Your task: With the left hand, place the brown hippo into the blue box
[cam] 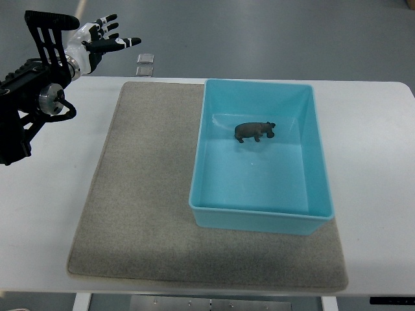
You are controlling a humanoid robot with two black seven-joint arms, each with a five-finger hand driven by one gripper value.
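I look down on a white table [382, 168] that fills most of the view; I take it as my landmark. A grey felt mat [142, 194] lies flat on the table, covering its middle and reaching close to its near edge; the mat's far edge sits just short of the table's far edge; bare white tabletop shows to either side of the mat, a wider strip on the right. Beyond the table's far edge lies a grey floor [259, 32]; on that floor, just past the table's far edge and left of its middle, sit two small pale square tiles [145, 63], one just behind the other.
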